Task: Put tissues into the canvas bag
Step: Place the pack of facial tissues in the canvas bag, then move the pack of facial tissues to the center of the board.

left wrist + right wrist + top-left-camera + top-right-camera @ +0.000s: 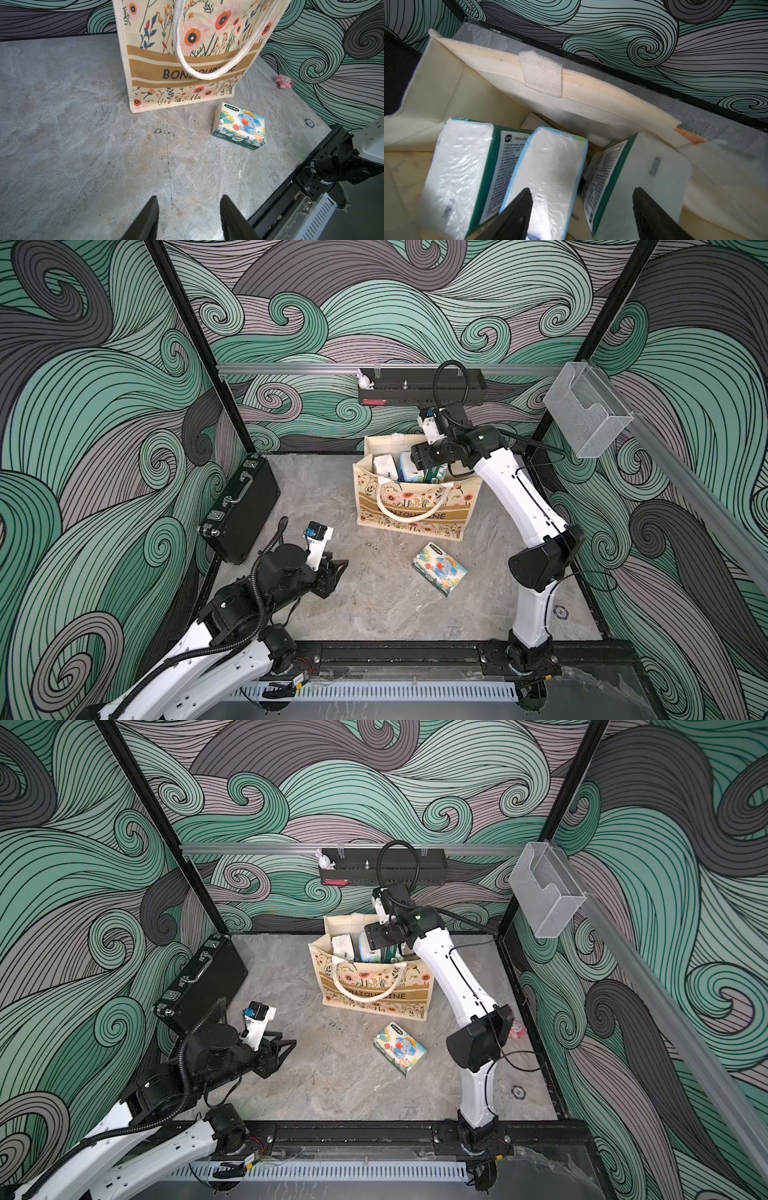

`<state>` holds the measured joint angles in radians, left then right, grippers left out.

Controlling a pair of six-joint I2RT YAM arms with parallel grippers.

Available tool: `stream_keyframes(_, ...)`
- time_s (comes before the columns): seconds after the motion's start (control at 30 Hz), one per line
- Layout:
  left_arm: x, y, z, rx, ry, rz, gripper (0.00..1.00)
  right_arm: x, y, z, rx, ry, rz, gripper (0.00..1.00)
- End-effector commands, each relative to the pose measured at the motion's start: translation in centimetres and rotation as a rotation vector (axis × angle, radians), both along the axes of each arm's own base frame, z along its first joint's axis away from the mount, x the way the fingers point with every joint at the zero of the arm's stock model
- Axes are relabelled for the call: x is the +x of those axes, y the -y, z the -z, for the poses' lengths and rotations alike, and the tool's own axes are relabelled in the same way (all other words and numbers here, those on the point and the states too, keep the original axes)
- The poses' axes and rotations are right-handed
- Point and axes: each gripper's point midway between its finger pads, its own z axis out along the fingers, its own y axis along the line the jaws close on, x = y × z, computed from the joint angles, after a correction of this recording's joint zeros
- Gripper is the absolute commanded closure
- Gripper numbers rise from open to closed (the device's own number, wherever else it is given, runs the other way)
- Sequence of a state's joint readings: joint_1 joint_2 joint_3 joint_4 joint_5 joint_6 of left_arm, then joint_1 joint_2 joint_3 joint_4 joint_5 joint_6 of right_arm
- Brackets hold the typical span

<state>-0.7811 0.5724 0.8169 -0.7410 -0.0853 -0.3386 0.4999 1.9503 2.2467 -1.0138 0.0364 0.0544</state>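
The canvas bag [415, 506] [374, 990] stands upright at the back of the floor. A white tissue pack [384, 466], a light blue one [409, 468] and a green one [436, 475] stand inside it. My right gripper [417, 464] [581, 191] hangs in the bag's mouth, open, just above the light blue pack [550, 166] and a green-and-white pack [643, 176], gripping neither. An elephant-print pack [440, 569] [239, 126] lies on the floor in front of the bag. My left gripper [338, 566] [189, 199] is open and empty, high over bare floor left of that pack.
A black briefcase [241, 510] leans at the left wall. A small pink toy [516, 1029] [284, 81] sits by the right wall, with a small round disc [518, 1092] nearer the front. A black shelf [419, 385] and a clear holder [586, 414] hang on the rails.
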Motion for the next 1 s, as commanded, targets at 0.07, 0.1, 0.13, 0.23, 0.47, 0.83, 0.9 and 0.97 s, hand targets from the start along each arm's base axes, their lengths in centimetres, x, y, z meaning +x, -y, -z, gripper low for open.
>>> stream_keyframes(0.07, 0.2, -0.1, -0.4, 0.009, 0.014, -0.001, 0.50, -2.7, 1.0, -5.1, 0.069, 0.073, -0.009, 0.21)
stream_keyframes(0.1, 0.2, -0.1, -0.4, 0.009, 0.012, -0.003, 0.49, -3.2, 1.2, -5.6, 0.081, 0.077, -0.010, 0.21)
stream_keyframes(0.13, 0.2, 0.0, -0.3, 0.011, 0.009, -0.002, 0.49, -3.9, 1.4, -6.1, 0.094, 0.079, -0.012, 0.20)
stream_keyframes(0.23, 0.3, 0.0, 0.0, 0.017, 0.001, -0.002, 0.48, -6.6, 1.9, -7.0, 0.145, 0.072, -0.032, 0.16)
stream_keyframes(0.47, 0.4, 0.9, 0.8, 0.034, -0.037, 0.028, 0.30, -14.5, 6.4, -6.8, 0.396, 0.172, 0.051, 0.01)
stream_keyframes(0.83, 1.0, 4.7, 3.6, 0.024, -0.178, 0.115, 0.02, -22.5, 12.2, 8.8, 0.640, -0.114, 0.391, 0.01)
stream_keyframes(0.9, 1.6, 6.4, 3.8, -0.037, -0.202, 0.123, 0.06, -23.5, 12.9, 11.6, 0.666, -0.153, 0.458, 0.01)
stream_keyframes(0.97, 2.5, 8.2, 4.5, -0.080, -0.233, 0.134, 0.12, -24.3, 13.0, 14.0, 0.703, -0.190, 0.491, 0.01)
